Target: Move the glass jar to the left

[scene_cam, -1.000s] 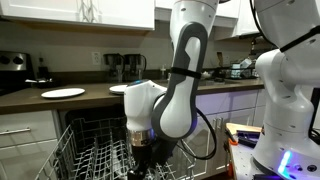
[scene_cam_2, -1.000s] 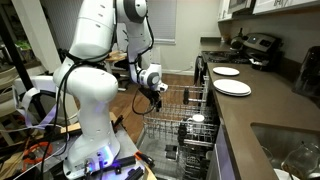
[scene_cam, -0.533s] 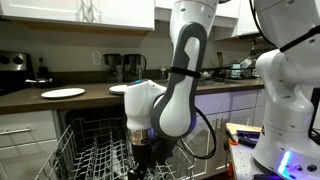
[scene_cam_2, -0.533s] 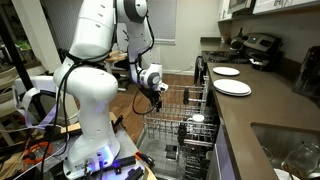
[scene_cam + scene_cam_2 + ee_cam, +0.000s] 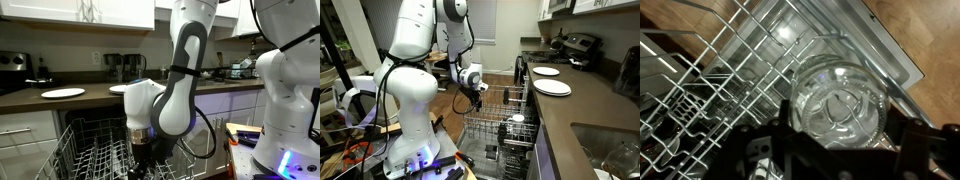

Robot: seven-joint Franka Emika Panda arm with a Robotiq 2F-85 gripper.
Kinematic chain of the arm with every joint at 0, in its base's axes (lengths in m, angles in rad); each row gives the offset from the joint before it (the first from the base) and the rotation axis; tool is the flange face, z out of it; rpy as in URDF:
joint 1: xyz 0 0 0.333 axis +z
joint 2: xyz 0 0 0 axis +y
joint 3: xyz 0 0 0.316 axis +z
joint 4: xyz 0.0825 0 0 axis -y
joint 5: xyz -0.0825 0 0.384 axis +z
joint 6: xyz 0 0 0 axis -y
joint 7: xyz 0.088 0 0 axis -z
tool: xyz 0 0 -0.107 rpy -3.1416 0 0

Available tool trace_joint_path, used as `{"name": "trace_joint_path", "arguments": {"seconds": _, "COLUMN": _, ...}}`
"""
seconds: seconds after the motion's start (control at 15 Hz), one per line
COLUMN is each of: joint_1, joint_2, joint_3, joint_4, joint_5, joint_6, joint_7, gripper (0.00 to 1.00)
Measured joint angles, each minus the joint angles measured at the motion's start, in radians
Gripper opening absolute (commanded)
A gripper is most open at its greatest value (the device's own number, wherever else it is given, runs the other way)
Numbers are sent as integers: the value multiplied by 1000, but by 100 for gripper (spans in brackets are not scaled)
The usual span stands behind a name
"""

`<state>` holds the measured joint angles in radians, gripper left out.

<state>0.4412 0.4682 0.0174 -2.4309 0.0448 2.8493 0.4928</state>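
Note:
In the wrist view the clear glass jar (image 5: pixel 838 102) fills the space between my gripper's (image 5: pixel 840 140) two dark fingers, its round base facing the camera. The gripper is shut on it and holds it in the wire dishwasher rack (image 5: pixel 710 80). In both exterior views the gripper (image 5: pixel 148 150) (image 5: pixel 478 95) hangs low over the open rack (image 5: pixel 90 155) (image 5: pixel 505 130). The jar itself is too small to make out in those views.
A white-topped cup (image 5: pixel 517 119) stands in the rack. Two white plates (image 5: pixel 553 88) (image 5: pixel 545 71) lie on the dark counter beside the dishwasher, also seen as (image 5: pixel 63 93). Wood floor (image 5: pixel 930 40) lies beyond the rack's edge. A white robot base (image 5: pixel 405 120) stands close by.

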Motion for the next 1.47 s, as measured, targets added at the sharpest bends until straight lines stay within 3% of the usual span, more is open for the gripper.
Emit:
{"name": "trace_joint_path", "arguments": {"seconds": 1.0, "joint_1": -22, "joint_2": -77, "joint_3": 4, "joint_4": -1, "joint_5": -24, "joint_6": -155, "joint_7": 0, "gripper": 61}}
{"name": "trace_joint_path", "arguments": {"seconds": 1.47, "joint_1": -18, "joint_2": -126, "joint_3": -7, "joint_4": -11, "joint_5": -108, "joint_6": -176, "joint_7": 40, "gripper": 61}}
